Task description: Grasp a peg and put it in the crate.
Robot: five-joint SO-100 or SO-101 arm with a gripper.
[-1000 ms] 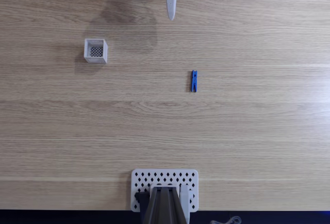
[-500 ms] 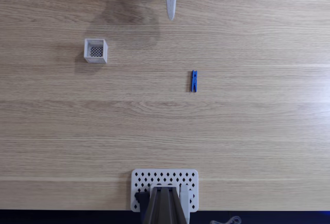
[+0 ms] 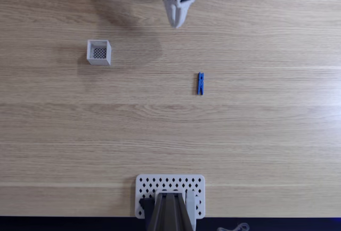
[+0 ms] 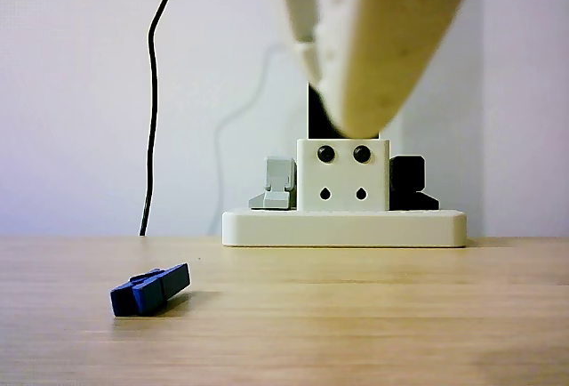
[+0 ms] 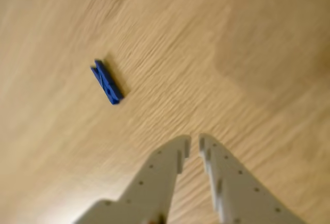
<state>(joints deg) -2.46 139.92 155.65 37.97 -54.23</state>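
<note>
Wooden table [image 3: 266, 135], blue peg [image 3: 200, 83] flat, long axis toward the nearly closed, empty hand [image 3: 176, 25].

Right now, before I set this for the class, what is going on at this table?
A small robot arm is going after a blue peg that lies flat on the wooden table, untouched. Its gripper hangs near the top edge in the fixed view, above the table and well short of the peg, holding nothing. In the wrist view the fingers are almost together, with a thin gap. The white crate stands apart on the left of the fixed view, with no peg in it.
</note>
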